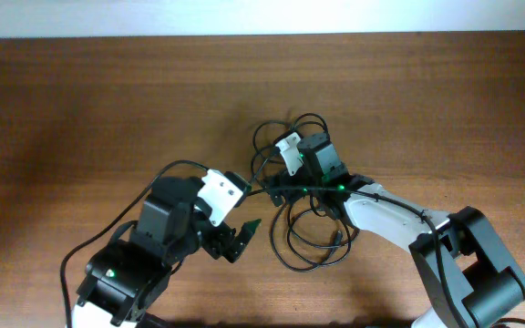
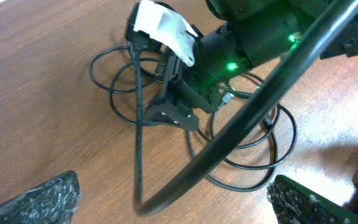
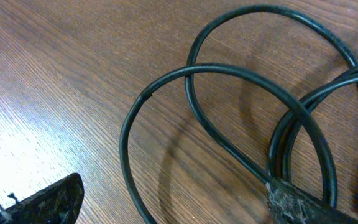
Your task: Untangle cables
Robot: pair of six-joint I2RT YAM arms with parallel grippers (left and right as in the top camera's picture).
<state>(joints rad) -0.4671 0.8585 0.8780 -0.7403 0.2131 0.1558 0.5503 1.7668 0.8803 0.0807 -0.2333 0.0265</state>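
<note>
1. Your cables lie in loose, overlapping loops on the wooden table, a little toward 3 o'clock from its middle.
2. Your right gripper sits low over the pile's 11 o'clock side with its jaws spread wide. Loops lie flat on the wood between the fingers, and nothing is gripped (one pad is at a strand, but you can't tell whether it touches).
3. Your left gripper hangs at 8 o'clock from the pile, clear of it, jaws fully apart and empty (the thick black wire crossing its wrist view is arm wiring).
</note>
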